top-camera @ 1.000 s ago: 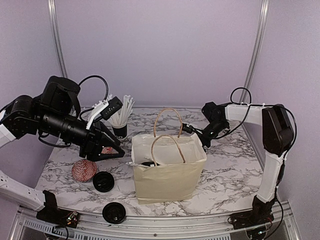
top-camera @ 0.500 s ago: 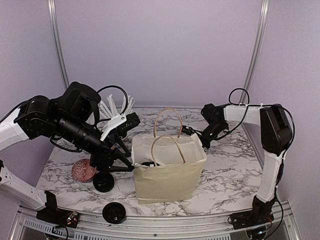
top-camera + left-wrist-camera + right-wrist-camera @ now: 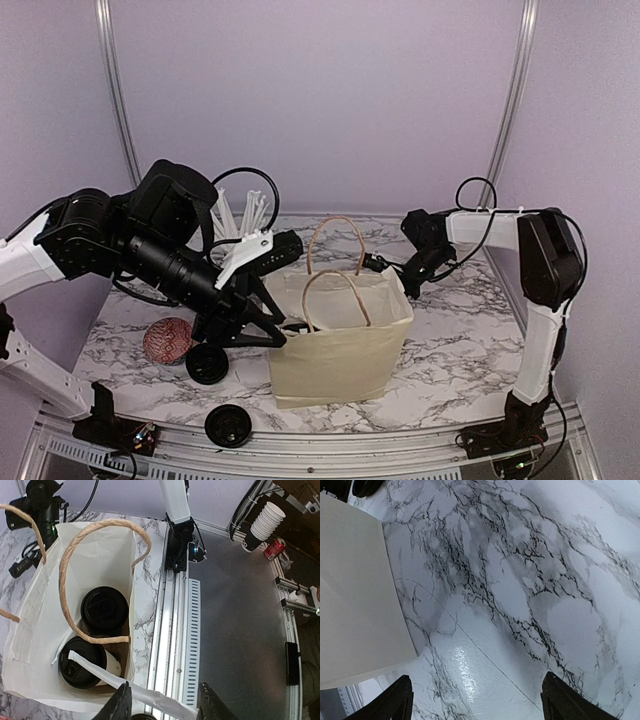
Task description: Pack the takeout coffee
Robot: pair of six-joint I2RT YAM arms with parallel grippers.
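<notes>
Left gripper (image 3: 164, 696) straddles a thin white stick (image 3: 100, 670), grip unclear; beneath it, black-lidded white paper cups (image 3: 104, 611) seem light, crushable: grasp sidewalls.

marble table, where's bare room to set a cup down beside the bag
Free: bare white marble tabletop right of the cream paper bag. Crowded: left of the bag, a red-patterned round bowl and black round lid.
</notes>
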